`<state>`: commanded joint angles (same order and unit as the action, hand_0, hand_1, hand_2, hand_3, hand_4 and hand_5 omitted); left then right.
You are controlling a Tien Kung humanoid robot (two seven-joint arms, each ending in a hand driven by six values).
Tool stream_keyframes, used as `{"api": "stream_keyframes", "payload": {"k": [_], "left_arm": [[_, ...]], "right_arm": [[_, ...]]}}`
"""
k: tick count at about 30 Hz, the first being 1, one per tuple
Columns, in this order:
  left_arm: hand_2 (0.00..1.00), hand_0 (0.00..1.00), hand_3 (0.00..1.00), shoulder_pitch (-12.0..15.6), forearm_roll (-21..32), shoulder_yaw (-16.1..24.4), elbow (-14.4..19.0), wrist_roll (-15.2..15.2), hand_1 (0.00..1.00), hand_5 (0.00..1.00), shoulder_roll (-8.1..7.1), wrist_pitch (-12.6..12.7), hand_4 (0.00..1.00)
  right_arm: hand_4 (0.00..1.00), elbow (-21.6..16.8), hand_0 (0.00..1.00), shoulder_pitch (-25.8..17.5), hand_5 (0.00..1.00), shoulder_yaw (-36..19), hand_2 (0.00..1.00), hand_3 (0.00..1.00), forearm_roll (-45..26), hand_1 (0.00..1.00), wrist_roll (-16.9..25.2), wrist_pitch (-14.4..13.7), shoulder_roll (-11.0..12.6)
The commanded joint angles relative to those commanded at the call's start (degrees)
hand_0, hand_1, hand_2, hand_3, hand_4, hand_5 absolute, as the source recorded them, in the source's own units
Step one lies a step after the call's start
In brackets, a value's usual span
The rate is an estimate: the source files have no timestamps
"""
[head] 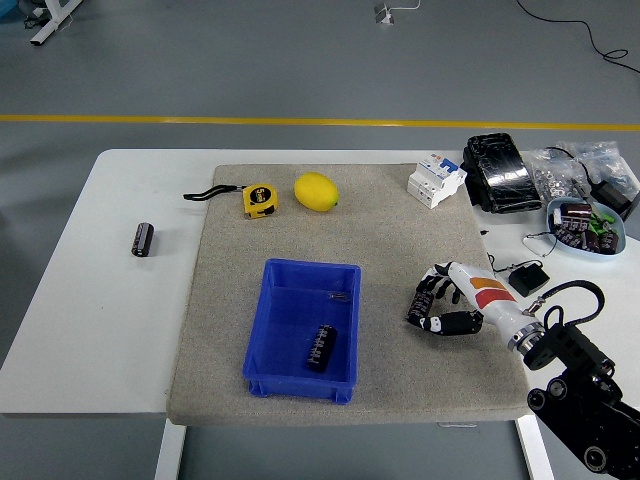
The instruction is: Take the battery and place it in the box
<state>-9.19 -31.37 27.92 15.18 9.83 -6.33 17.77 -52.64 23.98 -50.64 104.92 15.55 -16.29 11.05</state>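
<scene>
Head view shows me the blue box (pixel 302 330) sitting toward the near edge of the grey mat (pixel 400 230), and I take that box as my landmark. One battery (pixel 320 347) already lies inside it, near the front wall, its long axis running front to back with a slight tilt. A second battery (pixel 144 239) lies on the bare white table (pixel 90 330), off the mat, up and well to the left of the box, its long axis pointing roughly away from me. My right hand (pixel 440 305) rests on the mat to the right of the box, well clear of its wall; the fingers look loosely curled with the dark fingertips drawn in, and I see a black battery held between them. The left arm is not in sight at all. What matters for my next move, as I judge it, is that a battery is already in my right hand, so the reach would go left to the box. Beyond the box sit a yellow tape measure (pixel 259 198) and a lemon (pixel 316 191), neither in the way of that reach.
</scene>
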Motion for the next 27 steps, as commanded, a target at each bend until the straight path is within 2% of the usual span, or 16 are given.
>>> {"api": "stream_keyframes", "payload": {"k": [8,12,20,27], "left_arm": [[0.714,0.735,0.629,0.1,-0.2,0.1,0.0,0.1,0.677,0.644,-0.06,0.0,0.672],[0.714,0.735,0.629,-0.1,-0.2,0.1,0.0,0.0,0.677,0.644,-0.02,0.0,0.672],[0.714,0.736,0.630,-0.3,0.1,-0.1,0.0,-0.1,0.677,0.645,-0.05,0.0,0.673],[0.713,0.735,0.630,-0.2,0.5,-0.3,-0.1,-0.2,0.676,0.644,-0.15,0.0,0.672]], "right_arm": [[0.905,0.0,0.280,0.0,0.219,-0.3,0.495,0.510,0.2,0.418,0.0,0.0,0.1],[0.893,-1.2,0.281,0.1,0.213,-0.8,0.494,0.509,0.5,0.420,-0.1,0.1,0.3],[0.875,-7.4,0.283,1.1,0.198,-1.9,0.493,0.507,1.3,0.418,-0.6,0.2,0.8],[0.876,-13.1,0.286,2.1,0.198,0.4,0.495,0.509,2.0,0.420,-1.4,0.7,0.7]]}}
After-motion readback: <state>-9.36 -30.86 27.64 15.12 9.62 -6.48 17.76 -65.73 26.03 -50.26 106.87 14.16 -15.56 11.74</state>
